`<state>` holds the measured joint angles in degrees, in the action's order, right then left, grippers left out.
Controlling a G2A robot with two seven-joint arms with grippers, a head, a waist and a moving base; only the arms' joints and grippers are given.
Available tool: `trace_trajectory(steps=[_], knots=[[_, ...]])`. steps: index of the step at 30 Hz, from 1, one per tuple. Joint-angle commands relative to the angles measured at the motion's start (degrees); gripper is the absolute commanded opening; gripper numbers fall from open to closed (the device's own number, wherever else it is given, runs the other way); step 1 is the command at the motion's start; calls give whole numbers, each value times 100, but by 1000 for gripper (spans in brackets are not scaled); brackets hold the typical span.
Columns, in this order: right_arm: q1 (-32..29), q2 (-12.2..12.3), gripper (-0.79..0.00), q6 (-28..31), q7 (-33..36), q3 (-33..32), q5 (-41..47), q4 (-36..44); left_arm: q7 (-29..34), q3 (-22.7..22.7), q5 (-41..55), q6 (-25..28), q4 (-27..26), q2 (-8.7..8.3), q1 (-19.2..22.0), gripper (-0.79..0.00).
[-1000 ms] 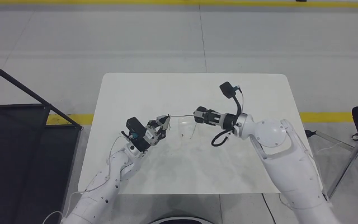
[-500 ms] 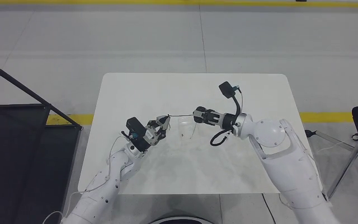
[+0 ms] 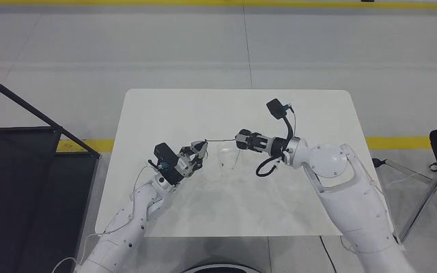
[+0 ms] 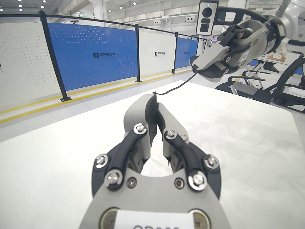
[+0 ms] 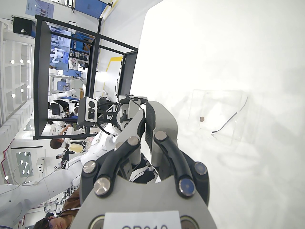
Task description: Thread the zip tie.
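Observation:
A thin black zip tie (image 3: 220, 141) hangs in the air above the white table (image 3: 307, 116), stretched between both grippers. My left gripper (image 3: 200, 146) is shut on another tie, whose head meets the strap's tail end (image 4: 154, 93). From there the strap (image 4: 177, 86) curves up to my right gripper (image 4: 195, 68), which is shut on the strap's other end. In the right wrist view my right gripper (image 5: 144, 111) has its fingers pressed together, with the left arm's gripper (image 5: 126, 100) just beyond it.
A clear plastic bag (image 5: 214, 115) (image 3: 227, 157) lies flat on the table below the grippers, with a third black zip tie (image 5: 230, 118) on it. A black-framed barrier (image 3: 34, 116) stands off the table's left side.
My right gripper has crept slightly toward the left gripper, the tie still held. The left arm has kept still.

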<state>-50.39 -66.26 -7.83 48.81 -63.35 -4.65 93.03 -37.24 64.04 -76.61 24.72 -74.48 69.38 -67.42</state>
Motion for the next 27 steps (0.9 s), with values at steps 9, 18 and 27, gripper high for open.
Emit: trace_trajectory(steps=[9,18,27], knots=[[-172,27,-785,32,-79,-82,-45,193,65,12,3,-105,-73,3,-39,-785],[-853,126,-785,-453,-233,-404,-256,1108,-138,98,-325,-709,-431,3,-339,-785],[-957,152,-785,-1012,-104,-477,-270,1488,-341,144,-434,-867,-545,9,-462,-785]])
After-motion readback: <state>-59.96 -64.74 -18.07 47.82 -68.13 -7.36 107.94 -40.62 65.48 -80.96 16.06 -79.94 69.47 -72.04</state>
